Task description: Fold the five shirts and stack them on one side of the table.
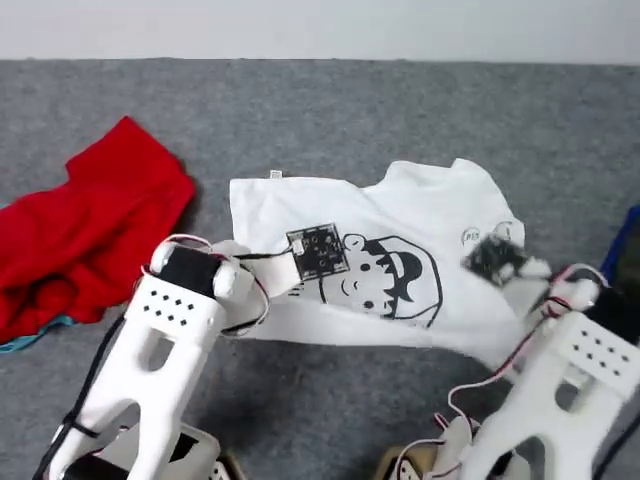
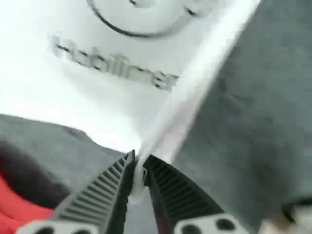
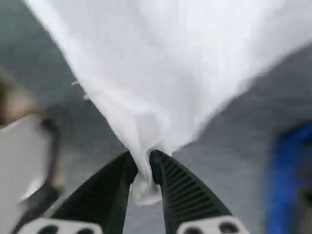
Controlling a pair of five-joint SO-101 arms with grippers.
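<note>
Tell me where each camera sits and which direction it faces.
High view: fixed above, looking down at the grey carpeted table, white cartoon-print cotton shirt and red fabric shirt; both white arms show.
Left wrist view: on that wrist, facing the left end effector, shut on the white shirt.
Right wrist view: likewise, right end effector pinching that shirt.
All share that shirt.
</note>
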